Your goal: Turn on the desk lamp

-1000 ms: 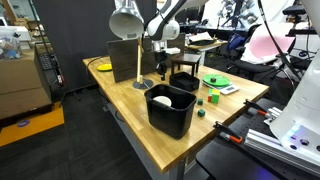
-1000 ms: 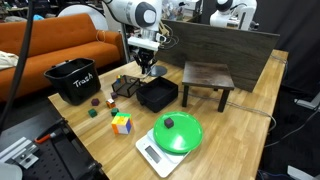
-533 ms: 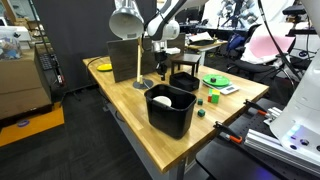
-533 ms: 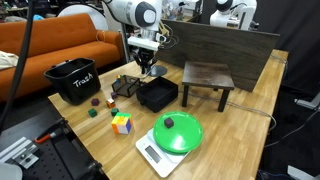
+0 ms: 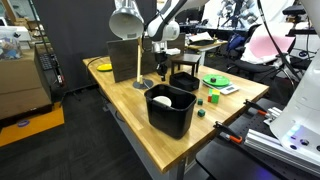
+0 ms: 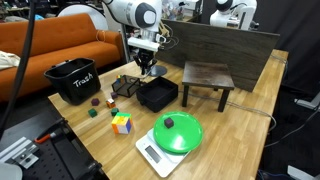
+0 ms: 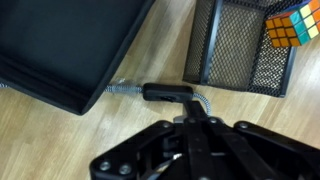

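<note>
Nothing has moved; tool (image 7: pixel 190 112) over cord switch (image 7: pixel 168 92) near desk lamp (image 5: pixel 127 22).

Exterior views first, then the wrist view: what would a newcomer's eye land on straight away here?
The desk lamp, silver dome shade up high, stands tallest in an exterior view, behind a black bin. The gripper hangs low beside a black tray, and the wrist view shows a black cord switch just ahead of its tip. Nearer the front, a bright green dish sits on a scale.
</note>
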`<act>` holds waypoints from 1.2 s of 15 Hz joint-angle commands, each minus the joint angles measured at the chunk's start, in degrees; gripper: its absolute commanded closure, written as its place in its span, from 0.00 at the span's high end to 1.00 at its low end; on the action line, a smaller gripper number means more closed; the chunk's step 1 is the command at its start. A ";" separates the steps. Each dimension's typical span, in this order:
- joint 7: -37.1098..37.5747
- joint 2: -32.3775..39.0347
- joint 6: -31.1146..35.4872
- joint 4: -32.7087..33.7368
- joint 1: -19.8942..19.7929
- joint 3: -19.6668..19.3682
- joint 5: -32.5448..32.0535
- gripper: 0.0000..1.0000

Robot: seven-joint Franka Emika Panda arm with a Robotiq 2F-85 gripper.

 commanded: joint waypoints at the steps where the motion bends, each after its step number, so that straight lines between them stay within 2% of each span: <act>1: -0.74 2.00 -0.57 2.05 -0.65 0.56 -1.91 0.00; 11: -3.63 8.95 -1.28 9.00 -0.65 1.03 -3.98 0.00; 18: -4.62 11.35 -2.33 11.43 -0.53 1.41 -4.67 0.00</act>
